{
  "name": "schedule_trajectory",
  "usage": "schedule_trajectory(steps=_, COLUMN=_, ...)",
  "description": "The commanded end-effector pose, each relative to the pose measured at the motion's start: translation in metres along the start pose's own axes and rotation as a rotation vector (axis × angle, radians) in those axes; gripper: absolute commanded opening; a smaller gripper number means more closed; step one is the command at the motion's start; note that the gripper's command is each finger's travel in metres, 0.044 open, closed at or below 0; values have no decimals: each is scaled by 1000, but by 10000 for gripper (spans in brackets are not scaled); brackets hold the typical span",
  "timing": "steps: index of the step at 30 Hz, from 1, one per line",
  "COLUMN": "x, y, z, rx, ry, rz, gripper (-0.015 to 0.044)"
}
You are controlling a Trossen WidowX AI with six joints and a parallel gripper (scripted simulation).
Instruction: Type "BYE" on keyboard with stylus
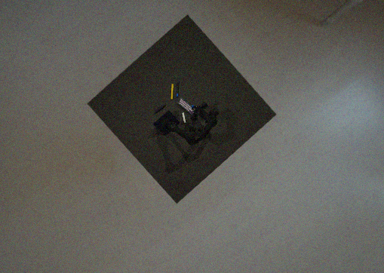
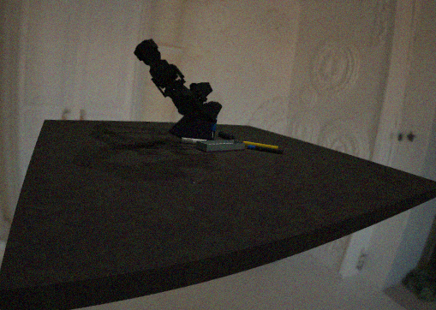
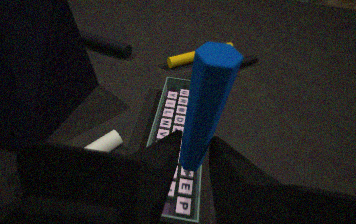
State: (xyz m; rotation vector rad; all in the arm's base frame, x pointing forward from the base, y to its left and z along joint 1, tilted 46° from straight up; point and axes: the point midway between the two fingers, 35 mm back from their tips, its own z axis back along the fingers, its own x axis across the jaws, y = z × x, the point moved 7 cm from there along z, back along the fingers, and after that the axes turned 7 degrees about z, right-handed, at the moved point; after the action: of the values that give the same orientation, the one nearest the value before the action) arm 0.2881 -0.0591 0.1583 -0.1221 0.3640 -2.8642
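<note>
The blue stylus [image 1: 192, 107] [image 2: 213, 128] [image 3: 212, 95] is held roughly upright between the fingers of my gripper [image 3: 196, 140], which is shut on it. The keyboard [image 1: 185, 105] [image 2: 223, 146] [image 3: 185, 186] is a thin grey-green slab with pale pink lettered keys. In the wrist view the stylus's lower end is over the near part of the keyboard, just beyond the E and P keys. The fingers and stylus hide several keys. Whether the tip touches a key cannot be told.
A white cylinder [image 1: 183, 117] [image 2: 194, 140] [image 3: 106, 141] lies beside the keyboard. Past its far end lie a yellow cylinder [image 1: 172, 91] [image 2: 261, 145] [image 3: 181, 59] and a black pen [image 2: 271, 150] with a blue end. A dark cylinder [image 1: 160, 108] [image 2: 226, 135] [image 3: 107, 46] lies near the arm's base.
</note>
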Motion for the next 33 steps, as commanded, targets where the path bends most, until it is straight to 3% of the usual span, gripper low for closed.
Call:
schedule_trajectory(steps=1, x=1, y=11, z=-7, rx=-2, ry=-9, rz=1, gripper=0)
schedule_trajectory(steps=7, x=1, y=11, z=-7, rx=-2, ry=-9, rz=1, gripper=0)
schedule_trajectory(steps=10, x=-1, y=13, z=-8, rx=-1, ry=-8, rz=1, gripper=79)
schedule_trajectory(steps=33, x=-1, y=15, z=-7, rx=-1, ry=-8, rz=1, gripper=81)
